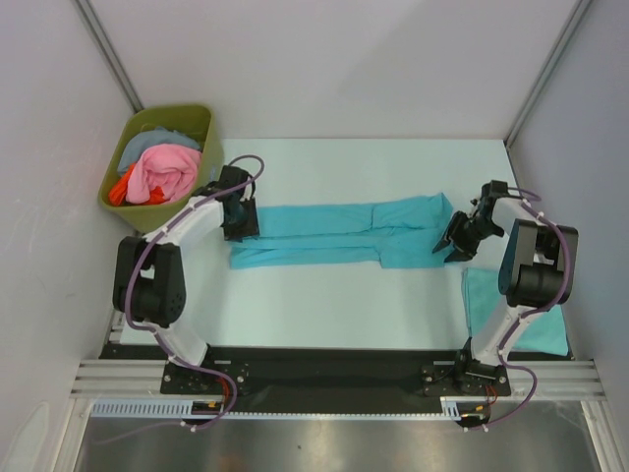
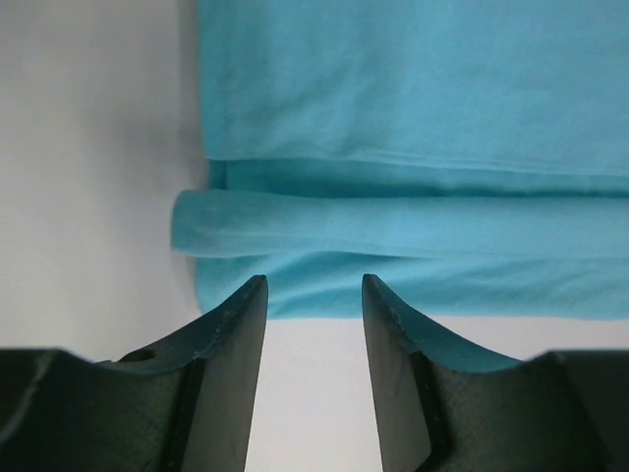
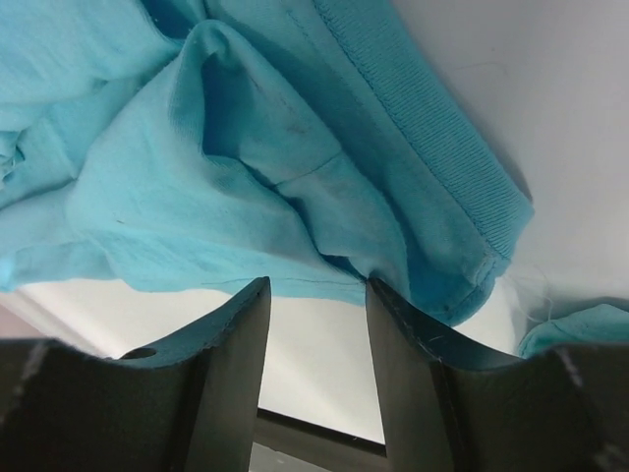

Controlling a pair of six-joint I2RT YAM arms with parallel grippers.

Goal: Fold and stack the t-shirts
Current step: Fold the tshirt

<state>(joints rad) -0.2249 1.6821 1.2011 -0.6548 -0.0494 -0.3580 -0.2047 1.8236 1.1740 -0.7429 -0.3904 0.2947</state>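
Across the middle, the t-shirt [image 1: 344,234] lies folded narrow. Left gripper [image 2: 314,280] at nine o'clock and right gripper [image 3: 316,285] at three both gape empty. Pinch every layer squarely.

White table [image 1: 324,315] lying under even light; pale walls [image 1: 344,69] enclosing it; olive bin [image 1: 207,138] of clothes sitting at ten o'clock.

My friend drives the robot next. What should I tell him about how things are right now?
Left gripper: open, at the left end of the long shirt, holding nothing.
Right gripper: open, with the shirt's bunched right end at its tips.
Done: the long shirt lies across the table's middle, folded lengthwise into a strip. A folded shirt lies by the right arm's base.
Left: probably fold the strip crosswise and stack it on the folded shirt.
The bin, far left, holds other clothes.
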